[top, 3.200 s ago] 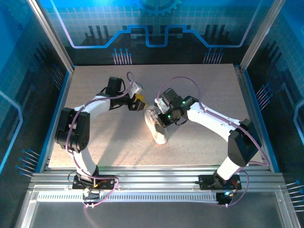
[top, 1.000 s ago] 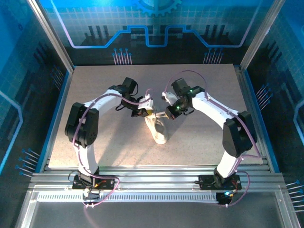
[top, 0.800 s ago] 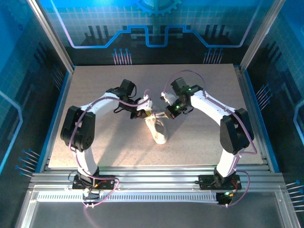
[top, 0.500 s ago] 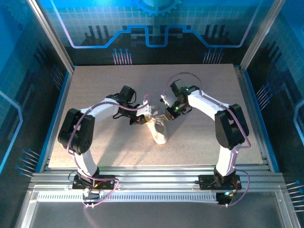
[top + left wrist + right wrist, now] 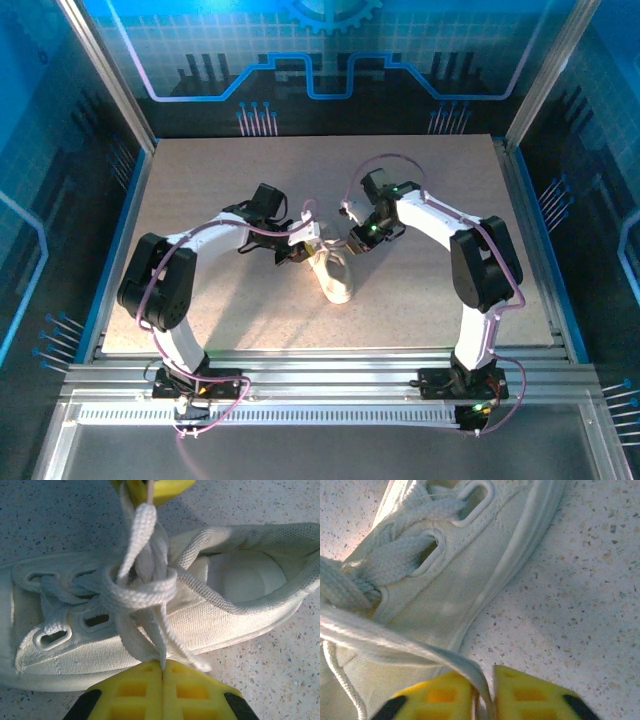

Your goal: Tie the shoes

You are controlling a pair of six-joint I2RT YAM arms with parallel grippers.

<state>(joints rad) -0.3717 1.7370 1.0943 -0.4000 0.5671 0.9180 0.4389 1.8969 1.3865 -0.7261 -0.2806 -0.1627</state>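
White sneaker (image 5: pixel 220 610) on speckled table (image 5: pixel 280 505); laces (image 5: pixel 142 587) crossed in one knot. Left claw (image 5: pixel 162 667) pinched together on two strands; right claw (image 5: pixel 155 487) at upper loop.

sneaker (image 5: pixel 95 645): off-white canvas, pale sole
laces (image 5: pixel 145 592): white, woven texture
my left gripper (image 5: pixel 162 672): yellow pads, black corners
my right gripper (image 5: pixel 485 682): yellow pads, black corners
table (image 5: pixel 580 580): beige, dark speckles
my arms (image 5: pixel 210 235): white, black joints
cables (image 5: pixel 375 160): purple
enclosure walls (image 5: pixel 330 60): blue, circuit-line pattern
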